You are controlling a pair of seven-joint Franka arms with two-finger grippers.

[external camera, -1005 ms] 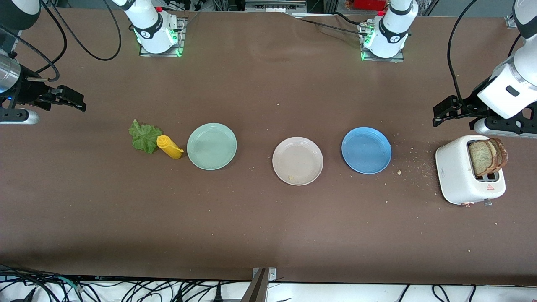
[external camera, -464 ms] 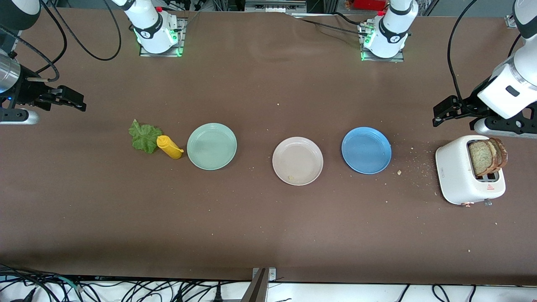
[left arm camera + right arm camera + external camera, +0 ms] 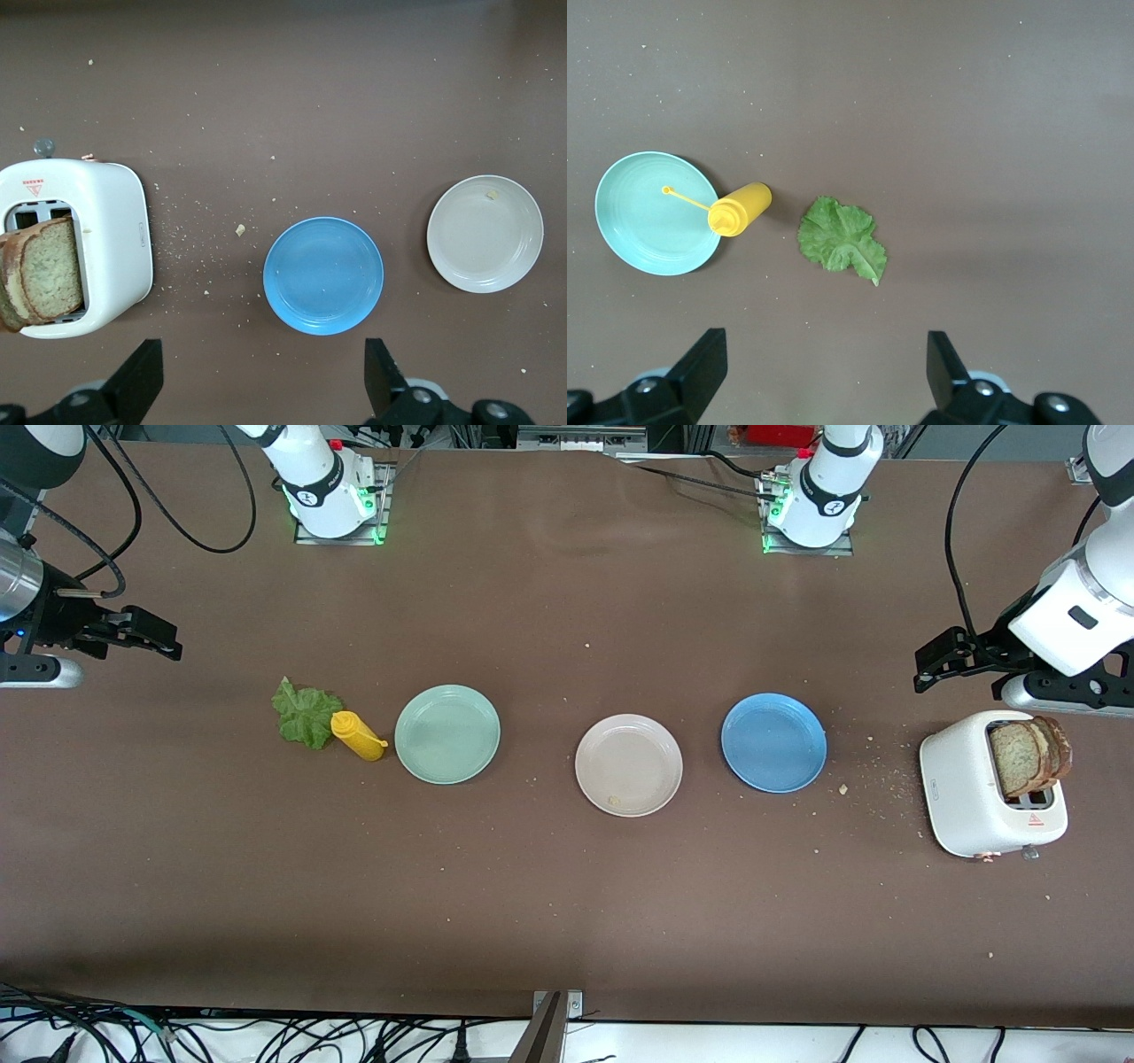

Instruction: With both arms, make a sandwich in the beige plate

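Observation:
The beige plate [image 3: 628, 765] [image 3: 485, 233] lies bare in the middle of the table, between a blue plate and a mint-green one. Two speckled toast slices [image 3: 1028, 755] [image 3: 46, 282] stand in a white toaster [image 3: 961, 784] [image 3: 111, 226] at the left arm's end. A green lettuce leaf [image 3: 303, 713] [image 3: 842, 239] lies flat at the right arm's end, beside a yellow bottle. My left gripper [image 3: 932, 662] [image 3: 263, 367] hangs open and empty in the air near the toaster. Just as open and empty, my right gripper [image 3: 159, 638] [image 3: 826, 363] hovers off the lettuce. Both arms wait.
The blue plate [image 3: 773, 742] [image 3: 323, 275] sits between the beige plate and the toaster. A mint-green plate [image 3: 447, 734] [image 3: 656, 212] lies beside a toppled yellow squeeze bottle [image 3: 357, 736] [image 3: 741, 209]. Crumbs dot the brown table [image 3: 567, 903] around the toaster.

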